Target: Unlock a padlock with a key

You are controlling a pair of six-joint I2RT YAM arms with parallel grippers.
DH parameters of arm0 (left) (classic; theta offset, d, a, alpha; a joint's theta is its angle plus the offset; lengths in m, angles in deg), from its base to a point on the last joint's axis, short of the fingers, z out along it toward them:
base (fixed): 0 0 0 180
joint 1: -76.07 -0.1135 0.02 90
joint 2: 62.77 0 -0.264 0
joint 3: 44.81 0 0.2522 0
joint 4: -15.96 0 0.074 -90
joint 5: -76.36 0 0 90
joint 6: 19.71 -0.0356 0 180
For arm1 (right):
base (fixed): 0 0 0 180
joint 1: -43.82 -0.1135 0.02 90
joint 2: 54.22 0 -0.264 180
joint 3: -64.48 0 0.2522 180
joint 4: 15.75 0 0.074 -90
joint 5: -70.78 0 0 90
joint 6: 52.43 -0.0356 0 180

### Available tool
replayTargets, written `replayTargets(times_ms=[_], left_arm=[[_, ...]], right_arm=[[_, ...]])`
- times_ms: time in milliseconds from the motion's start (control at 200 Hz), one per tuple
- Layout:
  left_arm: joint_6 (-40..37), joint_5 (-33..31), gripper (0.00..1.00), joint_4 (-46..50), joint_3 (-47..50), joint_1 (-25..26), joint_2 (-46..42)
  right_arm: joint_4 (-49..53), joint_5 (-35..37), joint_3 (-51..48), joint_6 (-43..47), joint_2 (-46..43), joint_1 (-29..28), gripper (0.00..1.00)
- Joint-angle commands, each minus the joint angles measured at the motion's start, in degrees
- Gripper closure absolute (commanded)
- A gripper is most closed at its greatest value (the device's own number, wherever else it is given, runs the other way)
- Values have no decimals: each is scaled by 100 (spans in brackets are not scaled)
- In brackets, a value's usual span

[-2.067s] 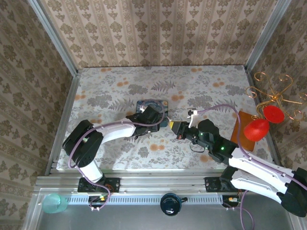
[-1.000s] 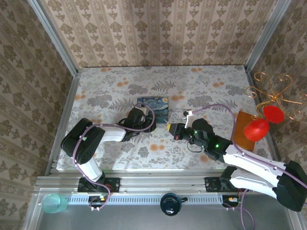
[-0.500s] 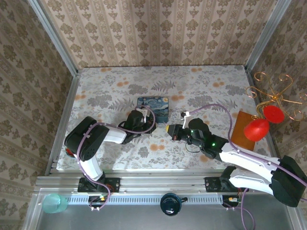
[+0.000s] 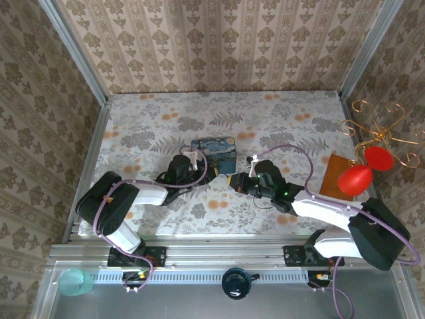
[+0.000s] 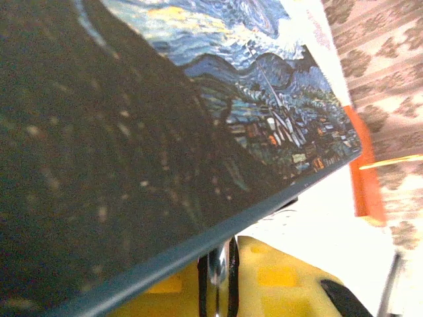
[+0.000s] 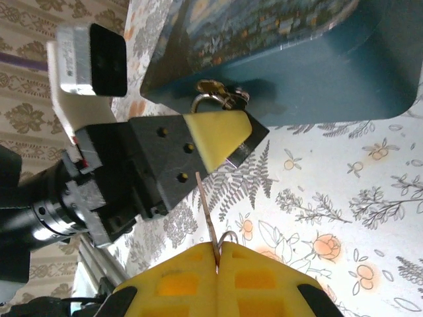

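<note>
Both arms were drawn in to the tin (image 4: pixel 214 147) front. Padlock (image 6: pixel 218 94) looks clamped in left jaws beside the tin wall; key (image 6: pixel 203 205) is pinched in right jaws. Key should be squared to the keyway before insertion.

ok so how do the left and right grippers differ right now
Left gripper is at the tin's edge, clamped on the padlock; right gripper is clear of the tin, over bare table. Left's pads stand slightly apart around the padlock; right's pads are pressed together on a thin key. Both have yellow pads and face each other.
</note>
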Motion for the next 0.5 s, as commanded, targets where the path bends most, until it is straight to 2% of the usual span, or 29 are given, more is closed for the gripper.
replayTargets(times_ms=[0,235,495], left_arm=[[743,460,98,-670,40,-23,-226],[1254,748,98,-737,109,-40,-355],[1592,844,100,-911,120,-44,-453]], right_arm=[[-444,-323,-132,-200,202,69,100],[-1312,-904,-419,-373,644,421,100],[-2241,-1214,-618,-664,1089,594,100]])
